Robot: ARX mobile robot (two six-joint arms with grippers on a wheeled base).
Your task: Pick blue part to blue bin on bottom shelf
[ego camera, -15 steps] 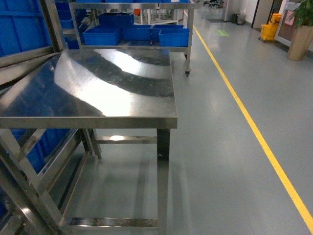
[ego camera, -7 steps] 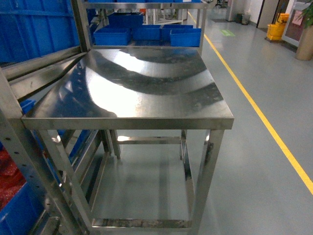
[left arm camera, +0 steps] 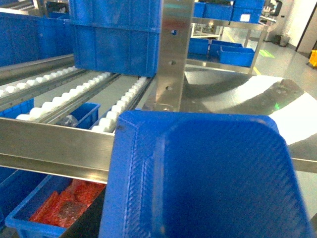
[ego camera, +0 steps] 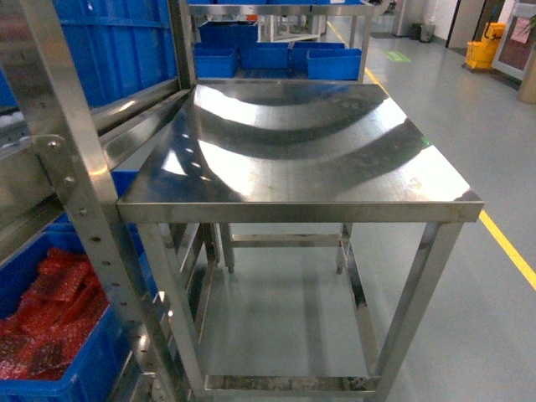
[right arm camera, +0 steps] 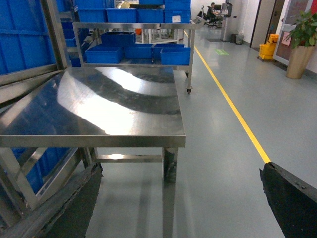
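The robot has moved left, so the blue bin [ego camera: 50, 335] of red bags shows beside the bench [ego camera: 301, 159]; the right tool [right arm camera: 181, 198] is spread, the left tool unseen.

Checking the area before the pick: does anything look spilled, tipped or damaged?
Nothing stands out. The steel table top is bare and level, the bin of red parts sits square low in the rack, and the floor shows no spill. The blue part covers the lower middle of the left wrist view, intact.
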